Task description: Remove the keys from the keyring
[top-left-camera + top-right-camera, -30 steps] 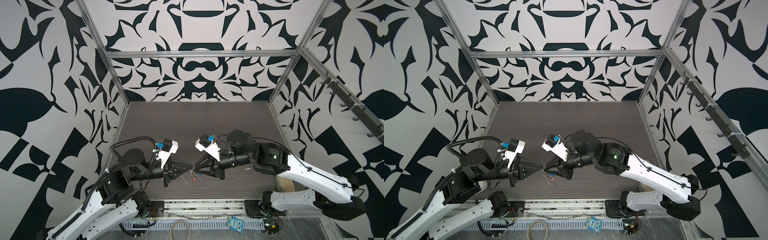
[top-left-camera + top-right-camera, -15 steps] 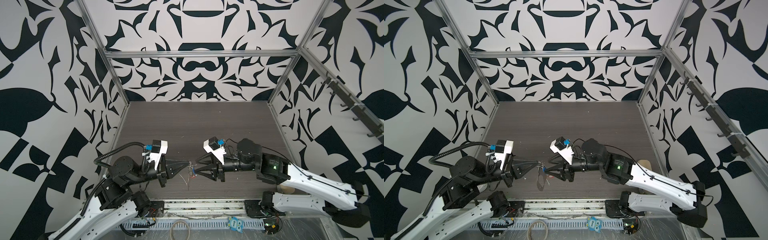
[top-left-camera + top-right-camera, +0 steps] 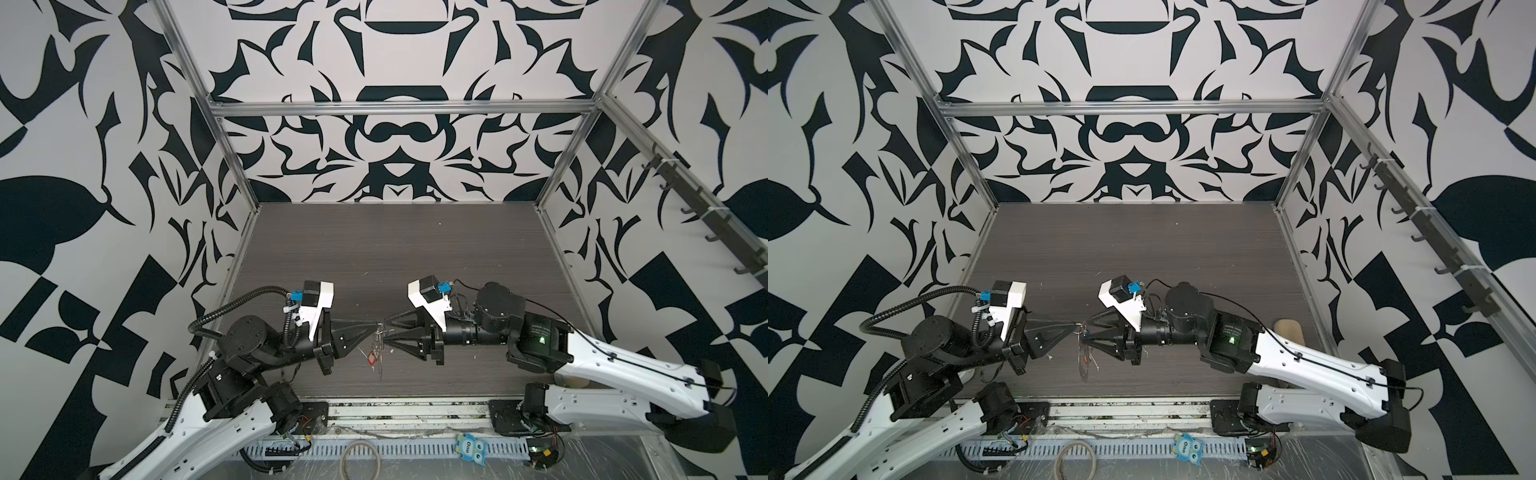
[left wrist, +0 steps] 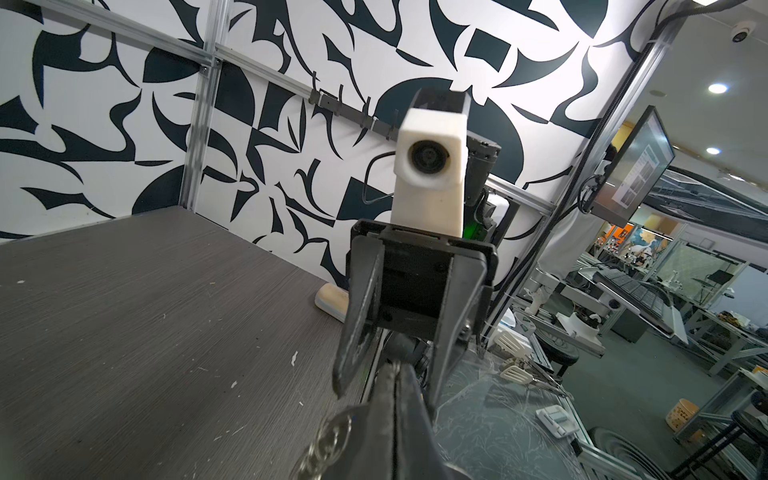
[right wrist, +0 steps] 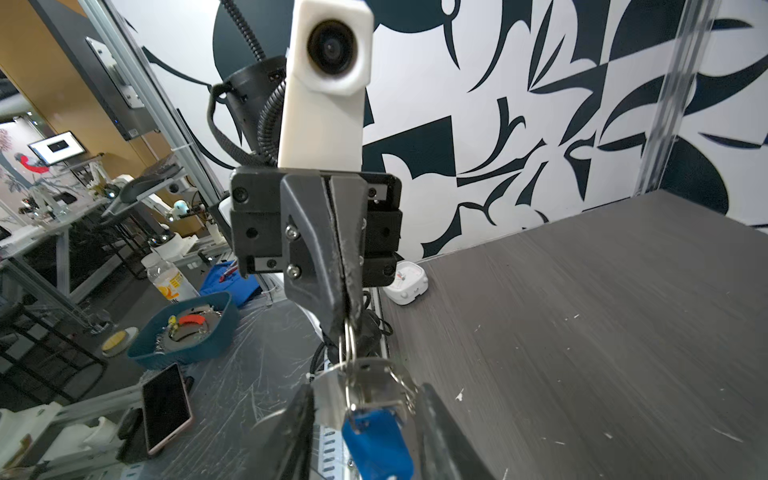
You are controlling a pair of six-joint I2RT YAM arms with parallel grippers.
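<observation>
The keyring point(image 3: 379, 368) hangs in the air between my two grippers, above the front of the table point(image 3: 395, 249). My left gripper point(image 3: 376, 330) point(image 3: 1077, 328) point(image 4: 395, 365) is shut on one of its split rings point(image 5: 347, 340). Its translucent plate point(image 5: 328, 395) point(image 3: 1084, 370) dangles below. The key with the blue tag point(image 5: 378, 440) hangs between the fingers of my right gripper point(image 5: 365, 388) point(image 3: 385, 332), which stand apart on either side of the bunch. The red tag point(image 3: 371, 358) hangs lower down. More rings point(image 4: 332, 432) show beside the left fingers.
White scraps litter the table. A small white box point(image 5: 405, 282) sits by its left edge and a tan block point(image 3: 1287, 328) by its right edge. A blue basket point(image 5: 183, 332) and a phone point(image 5: 166, 407) lie off the table in front, near a tan cord loop point(image 3: 359, 457).
The right arm has swung down and levelled out, facing the left gripper. Its jaws widened, then narrowed around the bunch. The left gripper stayed shut on the ring and drew back slightly.
</observation>
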